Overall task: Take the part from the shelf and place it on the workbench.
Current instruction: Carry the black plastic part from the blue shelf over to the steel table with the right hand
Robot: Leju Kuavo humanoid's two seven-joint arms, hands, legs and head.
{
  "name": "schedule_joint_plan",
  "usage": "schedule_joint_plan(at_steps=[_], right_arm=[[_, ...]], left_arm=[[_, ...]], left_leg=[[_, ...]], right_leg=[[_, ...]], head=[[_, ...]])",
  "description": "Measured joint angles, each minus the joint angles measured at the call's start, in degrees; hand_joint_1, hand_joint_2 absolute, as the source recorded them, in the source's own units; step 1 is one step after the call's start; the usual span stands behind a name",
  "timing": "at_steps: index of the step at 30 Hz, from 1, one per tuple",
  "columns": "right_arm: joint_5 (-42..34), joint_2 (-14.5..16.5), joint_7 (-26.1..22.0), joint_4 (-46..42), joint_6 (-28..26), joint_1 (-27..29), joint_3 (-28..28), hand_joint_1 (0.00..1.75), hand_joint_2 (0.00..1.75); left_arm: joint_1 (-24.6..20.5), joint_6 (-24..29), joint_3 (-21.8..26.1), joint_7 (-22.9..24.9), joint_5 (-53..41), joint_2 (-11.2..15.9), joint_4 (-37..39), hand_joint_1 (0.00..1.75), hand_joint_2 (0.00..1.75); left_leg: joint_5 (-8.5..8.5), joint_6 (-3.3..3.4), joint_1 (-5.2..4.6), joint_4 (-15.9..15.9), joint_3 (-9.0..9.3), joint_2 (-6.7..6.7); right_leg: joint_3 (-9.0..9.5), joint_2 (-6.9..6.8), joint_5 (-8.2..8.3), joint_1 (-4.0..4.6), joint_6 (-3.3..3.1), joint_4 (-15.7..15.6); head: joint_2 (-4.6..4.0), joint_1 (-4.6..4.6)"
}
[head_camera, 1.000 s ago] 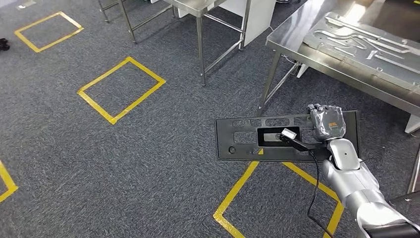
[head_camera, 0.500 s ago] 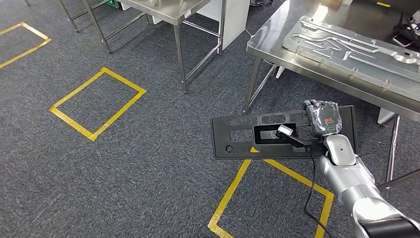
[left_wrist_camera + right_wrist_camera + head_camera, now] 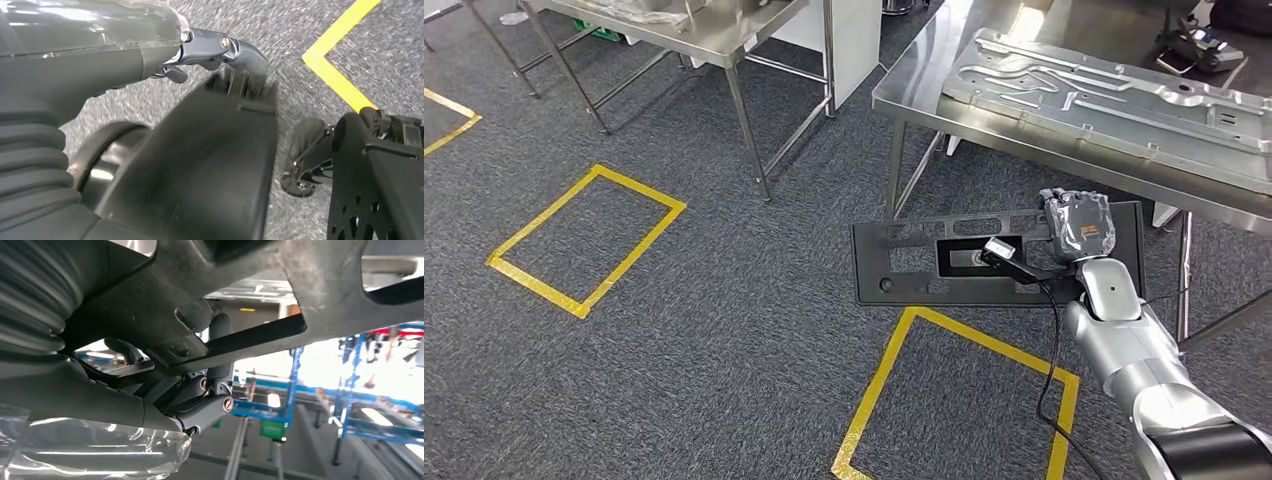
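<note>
Part: flat black panel (image 3: 999,262) with cut-outs, lower right of centre in the head view, held level above the carpet.
Right hand: right hand (image 3: 1079,228) grips the panel's right end — fingers wrapped over the far edge.
Left hand: left hand (image 3: 220,47) hangs low over the floor, open.
Workbench: steel workbench (image 3: 924,88), upper right, just beyond the panel, already bearing a metal plate (image 3: 1114,90).
Doing it well: raise the panel clear of the bench edge, keep it level — and set it on bare steel, not on the plate.
</note>
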Motion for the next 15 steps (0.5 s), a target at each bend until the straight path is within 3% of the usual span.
schedule_joint_plan(at_steps=[1, 2, 3, 5, 7, 8, 10, 12, 13, 15], right_arm=[[0.09, 0.13, 0.09, 0.08, 0.01, 0.02, 0.07, 1.75, 1.75], [0.17, 0.23, 0.15, 0.17, 0.01, 0.05, 0.16, 1.75, 1.75], [0.22, 0.31, 0.18, 0.25, 0.01, 0.08, 0.26, 1.75, 1.75], [0.23, 0.41, 0.2, 0.34, 0.01, 0.04, 0.38, 1.75, 1.75], [0.21, 0.54, 0.2, 0.44, 0.01, -0.19, 0.42, 1.75, 1.75], [0.21, 0.61, 0.2, 0.54, 0.01, -0.25, 0.44, 1.75, 1.75], [0.3, 0.7, 0.21, 0.75, 0.01, -0.22, 0.51, 1.75, 1.75], [0.56, 0.76, 0.3, 0.91, 0.0, -0.26, 0.63, 1.75, 1.75], [0.72, 0.81, 0.42, 1.0, 0.0, -0.48, 0.68, 1.75, 1.75], [1.11, 1.01, 0.71, 1.21, 0.01, -0.95, 0.74, 1.75, 1.75]], left_arm=[[0.04, -0.01, -0.27, 0.02, -0.34, 0.01, 0.0, 0.0, 1.75], [0.05, 0.02, -0.49, 0.03, -0.66, 0.0, 0.0, 0.0, 1.75], [0.05, 0.06, -0.64, 0.04, -0.93, -0.01, 0.0, 0.0, 1.75], [0.0, 0.14, -0.92, 0.05, -1.29, 0.0, 0.0, 0.0, 1.75], [-0.04, 0.15, -1.27, 0.05, -1.56, 0.01, 0.0, 0.0, 1.75], [-0.09, 0.13, -1.44, 0.04, -1.68, 0.01, 0.0, 0.0, 1.75], [-0.21, 0.07, -1.73, 0.04, -1.86, -0.02, 0.0, 0.0, 1.75], [-0.33, 0.03, -1.9, 0.02, -2.04, -0.07, 0.0, 0.0, 1.75], [-0.41, 0.03, -1.96, 0.01, -2.14, -0.14, 0.0, 0.0, 1.75], [-0.46, 0.02, -2.03, -0.02, -2.33, -0.23, 0.0, 0.0, 1.75]], left_leg=[[-0.8, -0.03, 0.02, 3.29, -2.02, -0.15], [-0.52, 0.02, 0.03, 4.71, -3.22, -0.25], [1.0, 0.17, 0.03, 3.74, -3.25, -0.35], [5.89, 0.75, 0.0, -3.83, -0.41, -1.3], [8.25, 1.36, -0.07, -10.36, 2.69, -2.89], [8.17, 1.63, -0.17, -11.8, 3.43, -3.37], [7.54, 2.11, -0.26, -12.64, 4.26, -2.88], [7.31, 2.69, -0.1, -13.56, 5.43, -2.25], [7.18, 2.89, -0.01, -13.89, 5.99, -1.97], [6.66, 3.12, 0.0, -14.13, 6.66, -1.36]], right_leg=[[0.29, 0.49, -0.26, 0.11, -0.09, 0.01], [0.63, 1.05, -0.55, 0.19, -0.08, 0.03], [1.05, 1.63, -0.88, 0.25, -0.02, 0.04], [2.08, 2.68, -1.67, 0.27, 0.21, 0.02], [2.68, 3.65, -2.37, 0.27, 0.77, -0.1], [2.85, 4.05, -2.46, 0.16, 1.15, -0.13], [3.04, 4.46, -2.28, -0.07, 1.91, -0.15], [2.7, 2.95, -2.74, -0.06, 2.3, 1.21], [1.55, 1.94, -3.7, -0.02, 2.43, 3.32], [-2.84, 0.52, -6.31, 0.01, 2.78, 10.16]], head=[[0.0, 0.0], [0.0, 0.0], [0.0, 0.0], [0.0, 0.0], [0.0, -0.01], [0.0, -0.01], [0.0, -0.01], [0.0, 0.02], [0.0, 0.03], [0.0, 0.04]])
